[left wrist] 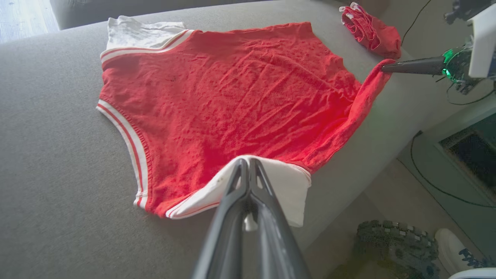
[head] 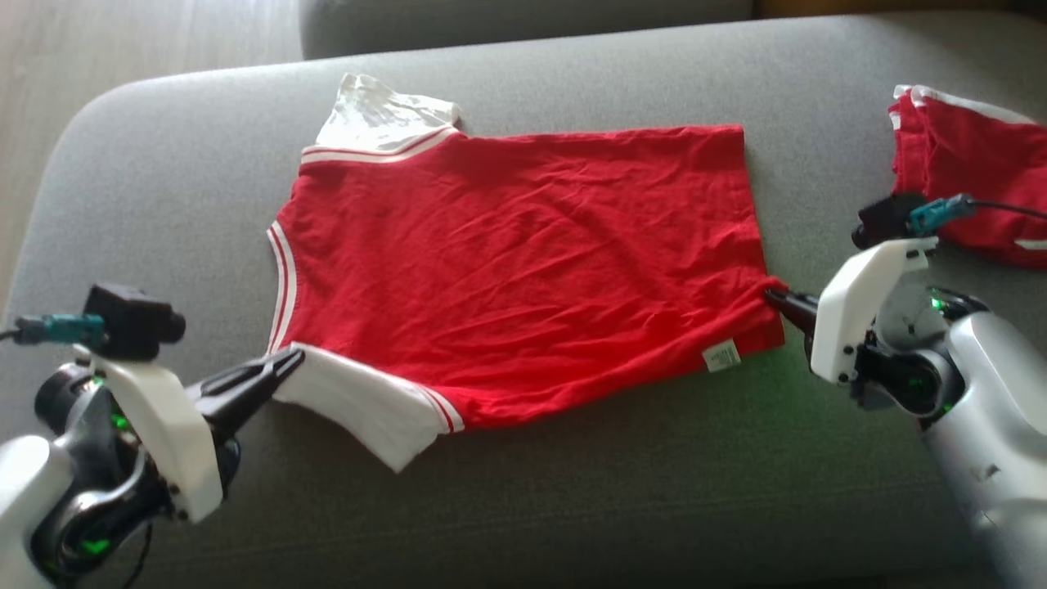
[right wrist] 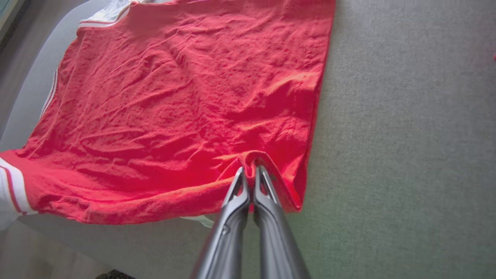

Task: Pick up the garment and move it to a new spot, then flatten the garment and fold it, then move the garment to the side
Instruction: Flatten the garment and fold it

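So the red T-shirt is laid out across a wide grey upholstered cushion, neck end toward the robot's left and hem toward its right. It's mostly flat, though plenty of wrinkles can be seen in the fabric. The near white sleeve is pinched by the left gripper, whose fingers are clamped together on it. The near hem corner is nipped by the right gripper, also closed tight, and is drawn up a little off the cushion. A small white label is seen just beside that corner. A second red garment is bunched at the cushion's right end, well apart from the shirt. Pale wooden floor is seen past the cushion's left end. In the left wrist view, a dark cable is trailed over the floor, and a white shoe is caught in the bottom corner.
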### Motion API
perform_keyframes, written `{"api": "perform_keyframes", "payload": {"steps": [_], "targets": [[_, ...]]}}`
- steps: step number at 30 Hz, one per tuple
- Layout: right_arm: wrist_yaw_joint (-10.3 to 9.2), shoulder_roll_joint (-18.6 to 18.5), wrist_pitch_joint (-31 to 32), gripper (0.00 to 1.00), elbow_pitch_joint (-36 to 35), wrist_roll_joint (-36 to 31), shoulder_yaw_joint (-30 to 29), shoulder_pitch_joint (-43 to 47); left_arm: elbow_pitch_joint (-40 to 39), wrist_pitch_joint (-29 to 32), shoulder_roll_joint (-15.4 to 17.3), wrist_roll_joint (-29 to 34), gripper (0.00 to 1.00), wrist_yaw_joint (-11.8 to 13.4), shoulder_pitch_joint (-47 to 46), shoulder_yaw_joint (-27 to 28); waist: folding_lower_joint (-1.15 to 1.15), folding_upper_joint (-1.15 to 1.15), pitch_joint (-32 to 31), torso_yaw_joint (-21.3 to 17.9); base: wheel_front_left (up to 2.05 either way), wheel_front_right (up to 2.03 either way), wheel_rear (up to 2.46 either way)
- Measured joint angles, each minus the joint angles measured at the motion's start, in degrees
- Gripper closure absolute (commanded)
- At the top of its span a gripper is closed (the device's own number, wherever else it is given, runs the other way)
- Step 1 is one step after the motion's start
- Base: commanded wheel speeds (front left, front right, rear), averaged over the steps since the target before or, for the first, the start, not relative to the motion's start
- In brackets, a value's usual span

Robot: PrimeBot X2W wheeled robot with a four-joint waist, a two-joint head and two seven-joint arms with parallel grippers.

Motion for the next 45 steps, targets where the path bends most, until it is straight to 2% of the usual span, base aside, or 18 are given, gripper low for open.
{"api": "perform_keyframes", "payload": {"steps": [4,12,25,33,45], "targets": [[0.00,1.3,-1.9,1.00,2.1,-1.1,0.1,-2.4,2.4,-0.4,-1.6,-0.8,1.00,0.0,-1.8,1.2,0.00,0.00,1.4,-0.5,0.00,0.00,0.00],[0.00,2.9,-5.9,1.00,7.1,-2.4,-0.2,-5.5,8.3,-0.7,-5.7,-0.8,1.00,3.0,-6.0,1.5,0.00,0.00,3.9,-0.9,0.00,0.00,0.00],[0.00,4.8,-9.4,1.00,11.2,-2.6,1.1,-9.9,16.8,-3.4,-11.1,1.8,1.00,4.1,-13.2,1.6,0.00,0.00,7.7,-1.6,0.00,0.00,0.00],[0.00,5.3,-11.6,1.00,13.6,-3.2,1.9,-12.6,22.2,-4.6,-13.1,3.5,1.00,4.3,-17.9,1.6,0.01,0.00,9.8,-2.1,0.00,0.00,0.00],[0.00,8.1,-14.9,1.00,17.4,-3.2,2.8,-15.9,32.5,-5.5,-15.3,8.5,1.00,4.5,-24.6,-0.3,0.01,0.00,13.4,-3.8,0.00,0.00,0.00]]}}
